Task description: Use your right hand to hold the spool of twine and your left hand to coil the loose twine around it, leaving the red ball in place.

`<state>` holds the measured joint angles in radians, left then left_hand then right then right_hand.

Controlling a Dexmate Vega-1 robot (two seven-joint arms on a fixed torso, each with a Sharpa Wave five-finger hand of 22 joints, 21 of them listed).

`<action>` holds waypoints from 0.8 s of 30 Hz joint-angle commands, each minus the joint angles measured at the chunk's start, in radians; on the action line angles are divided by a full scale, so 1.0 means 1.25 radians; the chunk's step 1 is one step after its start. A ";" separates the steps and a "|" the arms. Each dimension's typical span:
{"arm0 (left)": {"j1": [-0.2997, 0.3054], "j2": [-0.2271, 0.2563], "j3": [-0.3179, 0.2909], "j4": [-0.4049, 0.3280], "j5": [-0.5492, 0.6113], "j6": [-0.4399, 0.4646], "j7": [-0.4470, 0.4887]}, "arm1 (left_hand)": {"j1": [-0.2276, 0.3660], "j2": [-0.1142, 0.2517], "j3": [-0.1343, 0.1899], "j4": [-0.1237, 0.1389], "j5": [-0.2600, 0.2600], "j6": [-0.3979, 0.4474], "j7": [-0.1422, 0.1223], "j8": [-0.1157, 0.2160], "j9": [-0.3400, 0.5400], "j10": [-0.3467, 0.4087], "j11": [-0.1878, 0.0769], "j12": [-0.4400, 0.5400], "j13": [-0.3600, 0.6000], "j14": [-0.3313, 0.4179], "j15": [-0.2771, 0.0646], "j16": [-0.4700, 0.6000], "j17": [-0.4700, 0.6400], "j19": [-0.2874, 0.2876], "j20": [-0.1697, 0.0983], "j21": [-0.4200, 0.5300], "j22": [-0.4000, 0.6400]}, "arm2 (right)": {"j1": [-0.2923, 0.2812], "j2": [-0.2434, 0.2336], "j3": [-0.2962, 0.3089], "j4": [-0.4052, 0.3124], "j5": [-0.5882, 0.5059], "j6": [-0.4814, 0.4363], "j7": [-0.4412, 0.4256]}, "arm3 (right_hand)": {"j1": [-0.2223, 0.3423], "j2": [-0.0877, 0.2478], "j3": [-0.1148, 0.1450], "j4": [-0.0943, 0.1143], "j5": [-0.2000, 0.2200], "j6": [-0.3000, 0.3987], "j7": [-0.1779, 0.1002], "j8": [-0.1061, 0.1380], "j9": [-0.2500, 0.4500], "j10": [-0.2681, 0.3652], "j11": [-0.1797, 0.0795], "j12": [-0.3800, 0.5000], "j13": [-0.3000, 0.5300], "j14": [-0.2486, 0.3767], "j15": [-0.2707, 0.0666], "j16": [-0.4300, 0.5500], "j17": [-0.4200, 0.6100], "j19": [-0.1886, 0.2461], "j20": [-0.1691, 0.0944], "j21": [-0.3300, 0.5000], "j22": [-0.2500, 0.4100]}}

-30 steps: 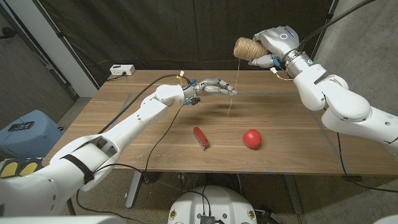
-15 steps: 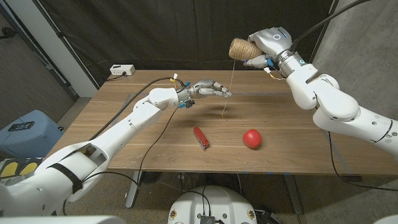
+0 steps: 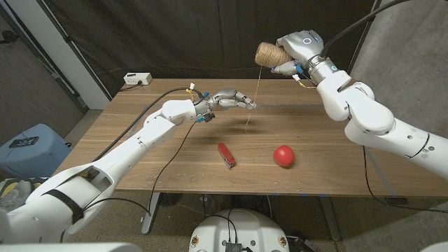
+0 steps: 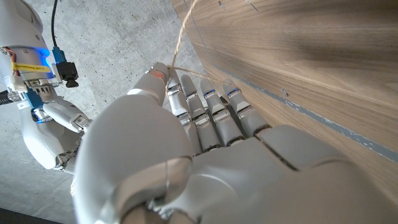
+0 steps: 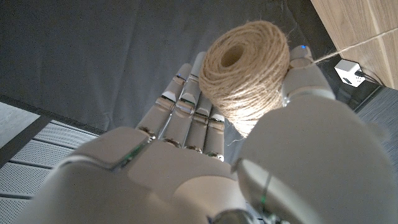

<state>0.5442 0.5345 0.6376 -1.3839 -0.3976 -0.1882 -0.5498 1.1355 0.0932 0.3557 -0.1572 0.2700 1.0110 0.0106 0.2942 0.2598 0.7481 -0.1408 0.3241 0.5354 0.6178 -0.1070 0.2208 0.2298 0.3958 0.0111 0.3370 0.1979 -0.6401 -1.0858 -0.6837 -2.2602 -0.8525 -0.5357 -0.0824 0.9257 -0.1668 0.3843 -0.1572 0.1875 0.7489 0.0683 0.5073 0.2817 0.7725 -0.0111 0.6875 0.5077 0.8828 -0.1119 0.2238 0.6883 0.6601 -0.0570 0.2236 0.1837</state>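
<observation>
The spool of twine (image 3: pixel 267 54) is gripped by the right robot hand (image 3: pixel 294 52) high above the counter's (image 3: pixel 140 140) far edge in the head view; loose twine (image 3: pixel 255 91) hangs to the left robot hand (image 3: pixel 234 100), with the red ball (image 3: pixel 283 155) beside a red pocketknife (image 3: pixel 226 154). Left wrist view: thumb and finger pinch the twine (image 4: pixel 180 46). Right wrist view: fingers (image 5: pixel 186 106) and thumb clamp the spool (image 5: pixel 245 68).
</observation>
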 commanded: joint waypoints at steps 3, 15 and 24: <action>0.021 0.010 -0.006 -0.022 -0.011 0.005 0.008 | 0.001 0.000 -0.003 -0.001 -0.002 -0.004 0.000 0.000 0.000 -0.001 -0.002 -0.004 0.004 -0.004 -0.003 0.000 0.003 0.000 0.001 0.003 0.002 | 0.042 0.032 -0.024 0.034 -0.012 0.021 0.018 | 0.117 0.124 0.000 0.001 0.005 0.108 -0.108 0.007 0.004 0.069 -0.066 0.002 0.003 0.004 -0.087 -0.002 0.001 0.003 -0.003 0.001 0.002; 0.052 0.030 -0.016 -0.064 -0.021 0.020 0.020 | 0.001 0.001 -0.003 -0.001 -0.002 -0.005 0.000 0.000 0.000 -0.003 0.000 -0.005 0.005 -0.007 -0.002 -0.001 0.003 -0.003 0.002 0.002 0.002 | 0.059 0.066 -0.050 0.071 -0.016 0.030 0.013 | 0.118 0.124 -0.001 0.001 0.005 0.109 -0.107 0.007 0.004 0.068 -0.066 0.001 0.004 0.005 -0.087 -0.002 0.003 0.003 -0.003 0.001 0.002; 0.076 0.051 -0.028 -0.100 -0.031 0.028 0.028 | 0.001 0.001 -0.003 0.000 -0.002 -0.007 0.000 -0.002 -0.001 -0.003 0.000 -0.006 0.005 -0.008 0.000 -0.001 0.003 -0.005 0.002 0.002 0.002 | 0.071 0.093 -0.071 0.101 -0.019 0.026 0.015 | 0.119 0.124 -0.001 0.000 0.005 0.110 -0.110 0.008 0.003 0.068 -0.066 0.000 0.004 0.004 -0.088 -0.003 0.003 0.003 -0.003 0.001 0.002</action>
<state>0.6069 0.5724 0.6171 -1.4616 -0.4216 -0.1664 -0.5268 1.1355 0.0932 0.3530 -0.1600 0.2699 1.0106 0.0110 0.2942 0.2585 0.7481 -0.1409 0.3165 0.5403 0.6070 -0.1072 0.2208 0.2297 0.3944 0.0125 0.3370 0.1979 -0.5737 -1.0123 -0.7400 -2.1807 -0.8705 -0.5044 -0.0620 0.9252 -0.1663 0.3829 -0.1586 0.1875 0.7485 0.0651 0.5110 0.2809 0.7727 -0.0113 0.6834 0.5079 0.8867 -0.1125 0.2239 0.6882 0.6602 -0.0570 0.2236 0.1837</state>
